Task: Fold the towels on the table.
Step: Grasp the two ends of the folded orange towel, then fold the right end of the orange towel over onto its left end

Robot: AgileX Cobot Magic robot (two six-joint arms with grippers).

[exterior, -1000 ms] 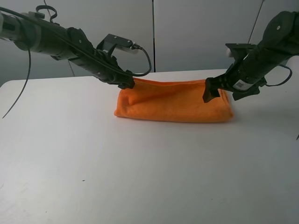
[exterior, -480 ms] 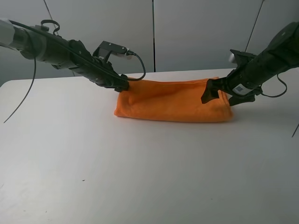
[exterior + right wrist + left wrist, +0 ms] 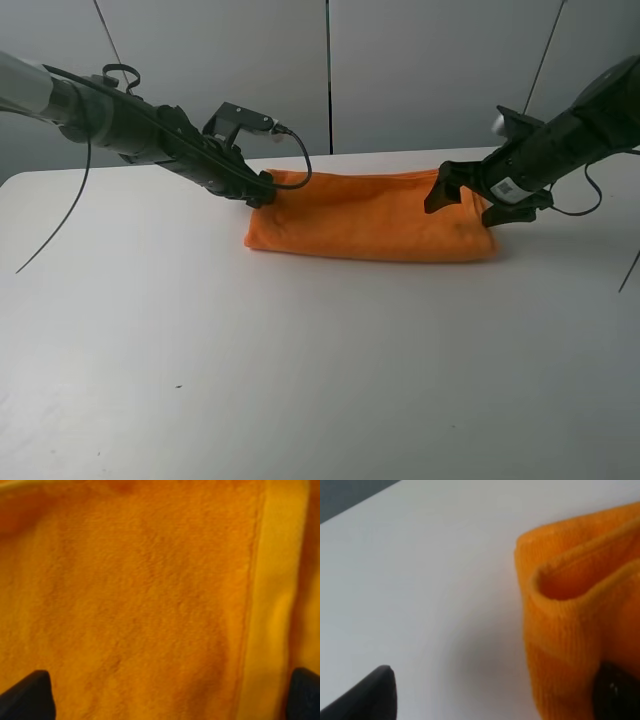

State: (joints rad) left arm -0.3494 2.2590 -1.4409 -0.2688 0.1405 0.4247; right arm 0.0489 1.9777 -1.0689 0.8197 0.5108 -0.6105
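Note:
The orange towel [image 3: 370,218] lies folded into a long strip on the far middle of the white table [image 3: 300,350]. My left gripper [image 3: 262,190] is low at the towel's far left corner. In the left wrist view it [image 3: 492,700] is open, and the towel's folded corner [image 3: 570,610] lies against one finger while the other is over bare table [image 3: 420,580]. My right gripper [image 3: 468,203] is at the towel's right end. In the right wrist view it [image 3: 165,700] is open, its fingertips wide apart over the towel's flat top [image 3: 140,595]. No label shows on the towel.
Grey wall panels [image 3: 330,70] stand behind the table's far edge. Black cables [image 3: 300,160] hang from both arms. White table surface stretches in front of the towel and to both sides.
Both arms have sunk lower towards the table. The left gripper has slid a little left along the towel's corner, and the right gripper a little back. The towel's left end lies flatter.

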